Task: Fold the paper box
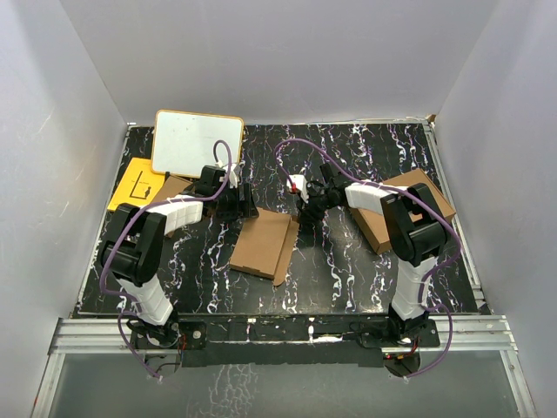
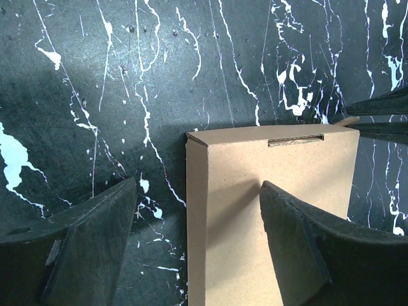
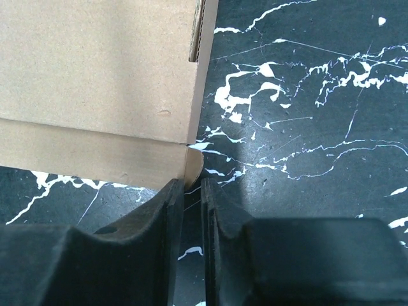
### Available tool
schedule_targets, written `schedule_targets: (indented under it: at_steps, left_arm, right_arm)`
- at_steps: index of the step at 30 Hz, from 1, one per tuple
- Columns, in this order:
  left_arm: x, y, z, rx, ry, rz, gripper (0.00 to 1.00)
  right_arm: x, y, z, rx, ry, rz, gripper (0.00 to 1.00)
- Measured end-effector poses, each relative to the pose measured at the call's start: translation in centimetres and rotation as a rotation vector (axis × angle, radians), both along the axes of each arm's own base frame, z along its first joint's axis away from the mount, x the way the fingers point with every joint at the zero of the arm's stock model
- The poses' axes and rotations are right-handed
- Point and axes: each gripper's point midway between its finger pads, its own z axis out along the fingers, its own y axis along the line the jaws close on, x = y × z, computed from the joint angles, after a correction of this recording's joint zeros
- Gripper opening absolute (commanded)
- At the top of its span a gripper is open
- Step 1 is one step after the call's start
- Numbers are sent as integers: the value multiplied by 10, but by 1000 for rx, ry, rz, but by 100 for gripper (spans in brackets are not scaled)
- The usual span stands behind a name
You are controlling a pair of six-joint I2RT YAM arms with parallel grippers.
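Note:
The paper box [image 1: 261, 244] lies flat on the black marbled table, mid-table between the arms. In the left wrist view the paper box [image 2: 255, 210] shows a slot near its far edge. My left gripper [image 1: 237, 202] is open and straddles the box's left edge: one finger [image 2: 83, 248] is over the table, the other [image 2: 319, 242] over the cardboard. My right gripper [image 1: 305, 212] is at the box's far right corner. Its fingers [image 3: 172, 210] are nearly together, with a small corner tab [image 3: 194, 167] between their tips.
A white board [image 1: 197, 142] and a yellow sheet [image 1: 135, 185] lie at the back left. A thicker brown box [image 1: 405, 209] sits at the right under my right arm. Another brown piece [image 1: 172, 187] lies under my left arm.

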Motion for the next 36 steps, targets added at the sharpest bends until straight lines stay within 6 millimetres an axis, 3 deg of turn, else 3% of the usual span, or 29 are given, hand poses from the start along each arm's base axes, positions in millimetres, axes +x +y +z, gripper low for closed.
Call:
schedule_targets:
  at_steps: [8,15,19,26,36]
  left_arm:
    - [1,0,0,2,2,-1,75]
    - [6,-3,0,1,1,-12,74]
    - [6,-3,0,5,-9,-25,74]
    - [7,-5,-1,2,-22,-52,64]
    - [7,-7,-3,-15,-19,-69,63]
  right_arm:
    - [-2,3,2,13,-2,15,10]
    - [-14,6,6,27,-14,54,9]
    - [-15,7,6,27,-18,60,9]
    - [-16,9,6,27,-7,55,8]
    - [-17,10,6,12,2,40,8]
